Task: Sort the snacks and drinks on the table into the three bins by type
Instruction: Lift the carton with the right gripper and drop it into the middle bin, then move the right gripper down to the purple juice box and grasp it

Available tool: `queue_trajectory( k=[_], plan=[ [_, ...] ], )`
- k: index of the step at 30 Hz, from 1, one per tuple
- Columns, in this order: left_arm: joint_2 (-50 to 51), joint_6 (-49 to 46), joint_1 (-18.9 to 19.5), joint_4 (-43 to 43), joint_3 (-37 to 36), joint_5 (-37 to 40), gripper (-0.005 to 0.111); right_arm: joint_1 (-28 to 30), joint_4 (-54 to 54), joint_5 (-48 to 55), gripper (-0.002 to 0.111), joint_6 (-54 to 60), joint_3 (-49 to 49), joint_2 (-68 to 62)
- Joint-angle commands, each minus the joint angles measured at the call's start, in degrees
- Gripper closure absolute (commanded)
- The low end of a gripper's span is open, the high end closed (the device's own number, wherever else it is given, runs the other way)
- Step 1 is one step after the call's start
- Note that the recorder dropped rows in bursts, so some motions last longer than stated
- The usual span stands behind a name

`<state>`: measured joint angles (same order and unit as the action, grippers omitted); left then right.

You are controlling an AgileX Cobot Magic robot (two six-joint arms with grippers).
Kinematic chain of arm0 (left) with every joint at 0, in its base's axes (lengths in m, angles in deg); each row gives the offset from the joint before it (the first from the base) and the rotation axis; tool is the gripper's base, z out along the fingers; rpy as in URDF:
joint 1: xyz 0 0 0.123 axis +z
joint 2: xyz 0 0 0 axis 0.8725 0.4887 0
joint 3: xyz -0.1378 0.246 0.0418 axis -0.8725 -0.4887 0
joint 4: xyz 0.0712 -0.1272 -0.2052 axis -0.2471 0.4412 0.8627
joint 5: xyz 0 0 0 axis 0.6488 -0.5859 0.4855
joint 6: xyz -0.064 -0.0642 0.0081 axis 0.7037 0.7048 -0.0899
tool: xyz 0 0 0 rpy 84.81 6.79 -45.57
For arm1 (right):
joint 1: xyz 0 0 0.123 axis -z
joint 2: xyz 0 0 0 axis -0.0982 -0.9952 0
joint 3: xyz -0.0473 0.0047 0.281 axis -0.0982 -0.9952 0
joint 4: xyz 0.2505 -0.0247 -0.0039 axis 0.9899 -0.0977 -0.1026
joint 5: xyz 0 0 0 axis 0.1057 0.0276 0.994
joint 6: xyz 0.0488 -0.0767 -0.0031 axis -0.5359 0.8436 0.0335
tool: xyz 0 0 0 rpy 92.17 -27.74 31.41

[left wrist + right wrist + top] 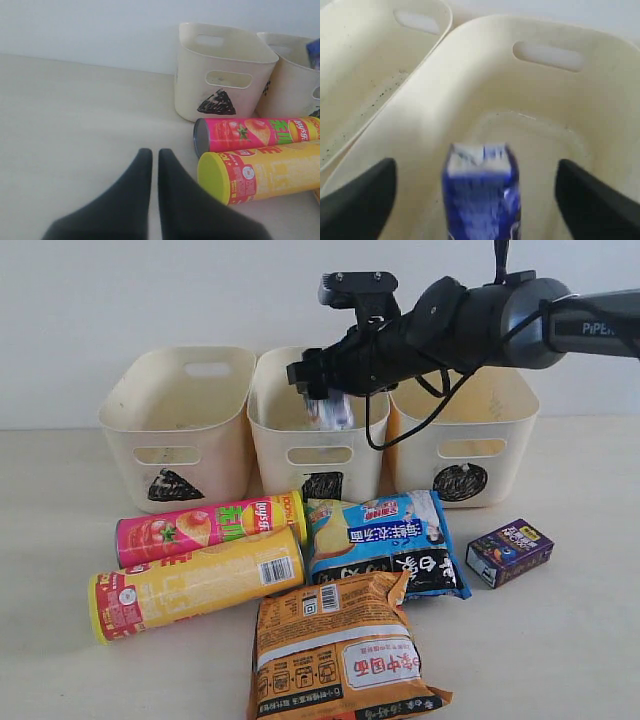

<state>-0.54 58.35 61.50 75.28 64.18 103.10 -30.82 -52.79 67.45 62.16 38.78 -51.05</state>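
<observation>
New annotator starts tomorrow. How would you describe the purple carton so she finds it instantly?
Find the three cream bins; look at the table before the right-hand one. The purple carton lies there alone, far smaller than the neighbouring packets.

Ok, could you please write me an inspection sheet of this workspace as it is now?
Surface: pale table, faint wood grain.
Job's things: three cream bins in a row at the back; pink canister and yellow canister lying side by side; blue-black packet, orange packet and purple box on the table; white-and-blue carton, blurred, over the inside of the middle bin.
Clutter: nothing seen.
Grippers: right gripper open, jaws clear of the carton; left gripper shut, empty, over bare table.
Cables: black cable hangs in a loop from the right arm.
Surroundings: plain white wall.
</observation>
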Motion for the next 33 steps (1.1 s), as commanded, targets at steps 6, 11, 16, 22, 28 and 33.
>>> queue_trajectory(
  k=[6,11,16,22,28,33],
  plan=[
    [-0.1,-0.3,0.2,0.0,-0.2,0.2,0.103,0.2,-4.5,2.4,0.034,0.7,1.5,7.0],
    [-0.1,-0.3,0.2,0.0,-0.2,0.2,0.103,1.9,-18.3,14.9,0.080,0.6,1.5,12.3],
    [-0.1,-0.3,0.2,0.0,-0.2,0.2,0.103,5.8,-23.9,30.5,0.108,-0.5,1.5,15.9],
    [-0.1,-0.3,0.2,0.0,-0.2,0.2,0.103,8.6,-28.0,48.3,0.108,-0.5,1.3,17.4],
    [-0.1,-0.3,0.2,0.0,-0.2,0.2,0.103,8.6,-31.1,54.5,0.108,4.8,-2.2,17.4],
    [-0.1,-0.3,0.2,0.0,-0.2,0.2,0.103,8.6,-30.5,54.5,0.108,13.7,-10.5,19.0]
  ],
)
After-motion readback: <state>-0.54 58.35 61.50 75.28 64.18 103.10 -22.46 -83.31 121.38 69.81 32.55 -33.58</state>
